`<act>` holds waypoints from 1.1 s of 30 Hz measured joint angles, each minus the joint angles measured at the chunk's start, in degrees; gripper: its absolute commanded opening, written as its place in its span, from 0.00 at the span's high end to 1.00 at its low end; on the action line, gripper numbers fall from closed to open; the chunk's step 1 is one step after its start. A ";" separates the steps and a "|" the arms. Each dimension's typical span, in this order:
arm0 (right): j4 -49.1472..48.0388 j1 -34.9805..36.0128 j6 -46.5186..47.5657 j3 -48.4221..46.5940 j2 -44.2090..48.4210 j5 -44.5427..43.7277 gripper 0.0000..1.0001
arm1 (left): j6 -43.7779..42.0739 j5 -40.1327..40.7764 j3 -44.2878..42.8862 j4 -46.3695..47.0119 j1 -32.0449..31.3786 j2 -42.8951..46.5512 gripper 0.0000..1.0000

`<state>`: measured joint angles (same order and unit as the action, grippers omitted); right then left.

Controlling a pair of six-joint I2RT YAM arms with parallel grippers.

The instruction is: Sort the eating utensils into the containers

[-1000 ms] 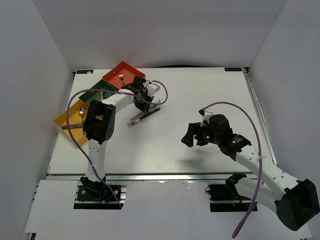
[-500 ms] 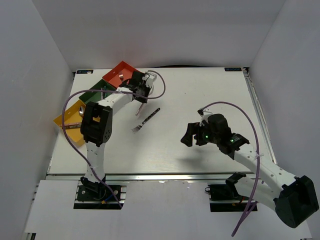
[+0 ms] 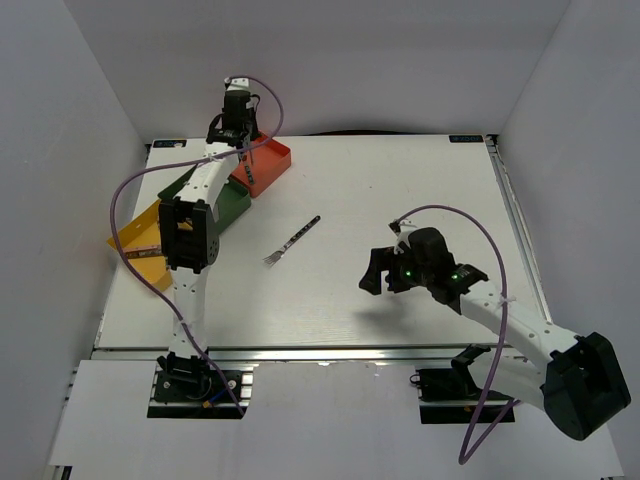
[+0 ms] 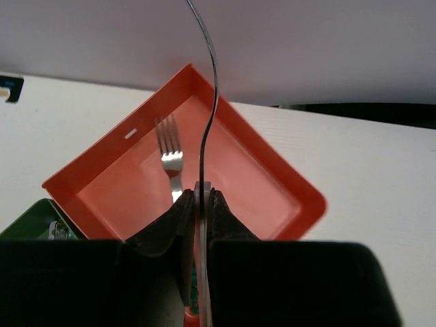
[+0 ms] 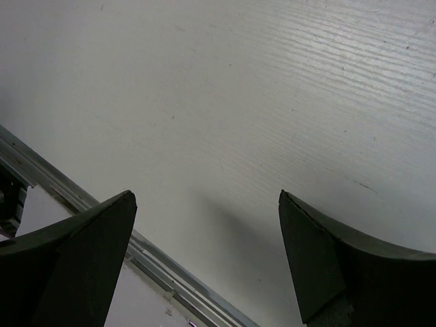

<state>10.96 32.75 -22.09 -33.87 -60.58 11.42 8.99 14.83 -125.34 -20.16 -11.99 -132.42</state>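
Note:
My left gripper [image 3: 245, 148] [image 4: 202, 194] is shut on a slim metal utensil [image 4: 210, 82], seen edge-on, and holds it above the red-orange tray [image 3: 275, 160] [image 4: 272, 177] at the back left. One fork [image 4: 170, 155] lies in that tray. The dark green tray [image 3: 232, 203] and the yellow-orange tray [image 3: 140, 250] sit in front of it, partly hidden by the arm. A dark-handled fork [image 3: 292, 240] lies alone on the table. My right gripper [image 3: 378, 272] [image 5: 204, 197] is open and empty, above bare table to the right of that fork.
White walls close the table at the back and on both sides. The left arm's purple cable [image 3: 120, 215] loops over the trays. A metal rail [image 5: 157, 262] runs along the table's near edge.
My left gripper has lifted from the table beside the fork and swung back over the red-orange tray with the utensil. The right arm has barely moved.

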 measured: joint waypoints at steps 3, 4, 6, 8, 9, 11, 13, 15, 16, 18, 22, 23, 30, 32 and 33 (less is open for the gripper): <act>-0.55 0.00 0.00 0.00 -1.03 0.37 0.11 | 1.60 -0.04 -0.42 0.22 2.08 -3.45 0.83; -0.63 0.02 0.00 0.00 -1.22 0.42 0.11 | 1.79 -0.31 -0.42 0.26 2.62 -4.44 0.74; -1.05 0.00 0.02 0.00 -1.77 0.57 0.11 | 1.86 -0.76 -0.39 0.09 3.61 -6.36 0.54; -1.29 0.02 0.02 0.00 -2.51 0.68 0.11 | 1.73 -1.18 -0.33 0.07 4.20 -7.63 0.44; -1.51 0.02 0.00 0.00 -3.02 0.76 0.11 | 1.62 -1.42 -0.28 0.09 4.28 -7.80 0.36; -1.77 0.07 0.00 0.00 -3.78 0.83 0.11 | 1.53 -1.95 -0.26 0.28 4.26 -7.80 0.29; -1.77 0.07 0.00 0.00 -4.11 0.96 0.11 | 1.38 -2.43 -0.26 0.76 4.04 -7.48 0.10; -1.90 0.17 0.00 0.00 -4.11 0.98 0.11 | 1.27 -3.91 -0.11 0.63 3.85 -6.71 0.03; -1.95 0.24 -0.02 0.00 -4.09 0.96 0.11 | 1.40 -4.81 0.44 0.52 3.65 -5.86 0.02; -1.92 0.28 0.00 0.00 -3.98 0.94 0.11 | 1.22 -7.30 3.78 0.52 3.28 -2.34 0.02; -1.62 0.28 0.07 -0.09 -3.15 0.76 0.11 | -1.62 -10.12 13.16 -2.82 0.61 9.38 0.02; -1.51 0.28 0.11 -0.09 -2.67 0.70 0.11 | -2.78 -10.32 15.13 -4.17 -0.87 12.55 0.05; 0.39 0.31 0.70 -0.11 3.52 0.07 0.11 | -8.74 -13.99 37.29 -7.39 -16.15 31.12 0.19; 1.05 0.33 0.85 -0.11 5.20 0.07 0.11 | -10.01 -16.90 43.23 -7.69 -18.78 32.09 0.21; 1.22 0.33 0.85 -0.11 5.84 0.09 0.11 | -10.43 -17.73 45.51 -7.89 -19.50 31.82 0.21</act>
<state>12.19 33.08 -21.23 -33.98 -54.74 11.51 -1.43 -2.90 -79.83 -28.05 -31.48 -100.60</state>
